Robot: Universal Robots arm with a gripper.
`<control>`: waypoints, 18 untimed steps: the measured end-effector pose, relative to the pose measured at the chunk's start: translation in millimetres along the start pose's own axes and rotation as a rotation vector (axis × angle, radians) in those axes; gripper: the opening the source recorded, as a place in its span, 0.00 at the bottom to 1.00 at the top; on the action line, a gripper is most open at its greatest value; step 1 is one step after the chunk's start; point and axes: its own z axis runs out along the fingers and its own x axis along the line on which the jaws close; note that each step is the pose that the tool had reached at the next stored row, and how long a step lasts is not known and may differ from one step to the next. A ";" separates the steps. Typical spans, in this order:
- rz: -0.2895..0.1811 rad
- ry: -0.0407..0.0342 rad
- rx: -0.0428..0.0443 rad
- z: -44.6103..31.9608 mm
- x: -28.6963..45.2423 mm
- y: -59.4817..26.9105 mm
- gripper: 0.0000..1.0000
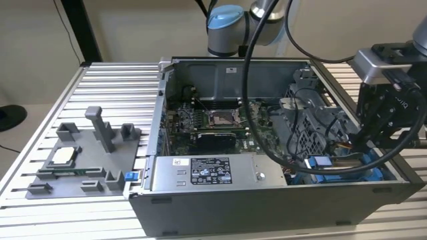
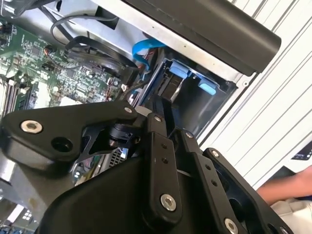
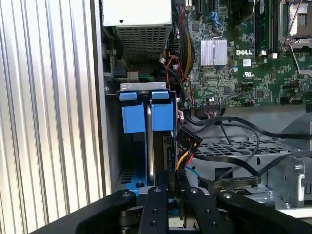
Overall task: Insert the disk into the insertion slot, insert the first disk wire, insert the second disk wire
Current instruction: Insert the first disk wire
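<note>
gripper [image 1: 369, 144]: down inside the open PC case [image 1: 267, 210], at the corner on the exterior view's right, just above the drive bay
grip state: cannot tell from any of the views
insertion slot [image 3: 145, 87]: grey metal bay against the case side wall, beside the power-supply box [image 1: 203, 172]. Two blue tabs [image 3: 146, 114] sit at its mouth. In the second wrist view the gripper [image 2: 168, 109] points straight into it.
disk [image 3: 150, 146]: a thin silver-grey edge stands upright in the bay between the blue tabs. It reads as the disk edge-on, already in the slot. Label not visible, so not certain.
gripper vs disk: in the first wrist view the gripper [image 3: 173, 178] is right at the near end of that edge. Contact can't be confirmed.
wires: black connector [image 3: 189, 138] with red and yellow leads hangs just beside the bay, apart from the disk edge. The leads run toward the gripper.
nearby: motherboard [image 3: 234, 63], and a perforated grey cage [image 3: 243, 146] draped with black cables
table [image 1: 113, 85]: ribbed aluminium, with a grey parts fixture [image 1: 87, 160] on the exterior view's left
person: a hand [image 2: 287, 190] beyond the case, over the table
</note>
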 end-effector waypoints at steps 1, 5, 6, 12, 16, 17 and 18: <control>0.000 -0.0013 0.0006 1.6 -0.3 0.0 0.00; 0.000 -0.0079 0.0026 7.5 -3.1 0.3 0.00; 0.000 -0.0102 0.0029 8.9 -3.6 0.3 0.00; -0.002 -0.0123 0.0040 13.1 -3.7 -0.8 0.00; -0.004 -0.0138 0.0042 14.8 -3.8 -2.3 0.00; -0.004 -0.0139 0.0046 15.5 -3.7 -2.4 0.00; -0.004 -0.0139 0.0046 16.1 -3.7 -2.4 0.00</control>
